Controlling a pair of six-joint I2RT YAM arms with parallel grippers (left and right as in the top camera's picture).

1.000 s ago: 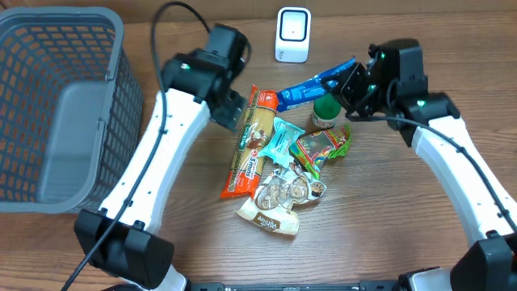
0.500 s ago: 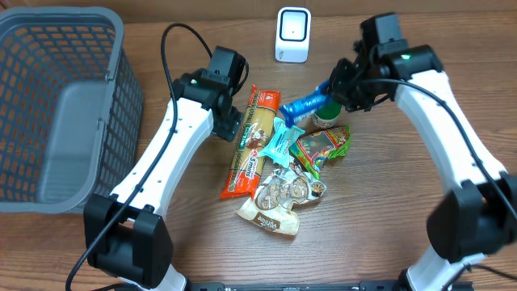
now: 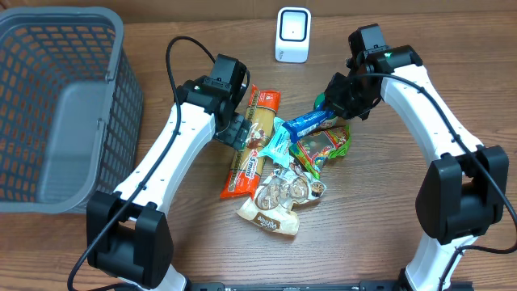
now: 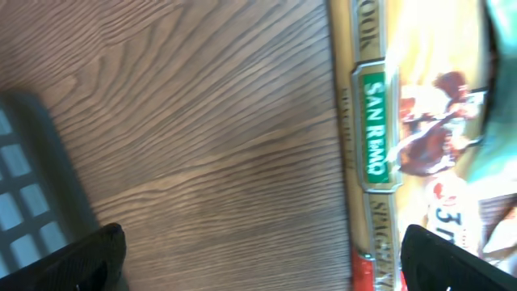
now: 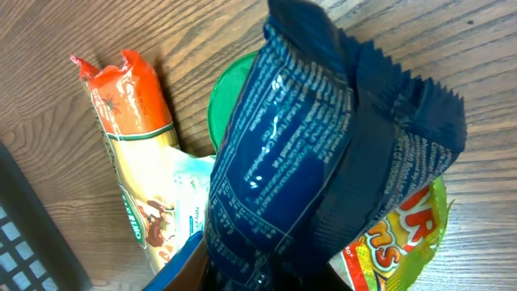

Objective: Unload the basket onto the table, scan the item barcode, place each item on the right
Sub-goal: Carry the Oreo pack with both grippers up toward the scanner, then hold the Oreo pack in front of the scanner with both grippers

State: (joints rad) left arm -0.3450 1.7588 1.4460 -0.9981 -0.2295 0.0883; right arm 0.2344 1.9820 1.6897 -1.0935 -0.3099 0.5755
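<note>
The blue packet [image 3: 305,124] is clamped endwise by the right gripper [image 3: 338,99]. Left floppy ahead of the gripper, its barcode could be missed by the scanner [image 3: 292,34] beyond.

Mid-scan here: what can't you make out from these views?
Barcode on the blue packet: right wrist print too blurred.
Right end effector fingertips: hidden by packet and wrist, both views.
Green lid: mostly covered by packet.
Spaghetti pack: cut off, left wrist edges.

Basket [image 3: 125,89] L of pile [image 3: 279,174]; scanner [image 3: 292,34] behind, prob. apart.
</note>
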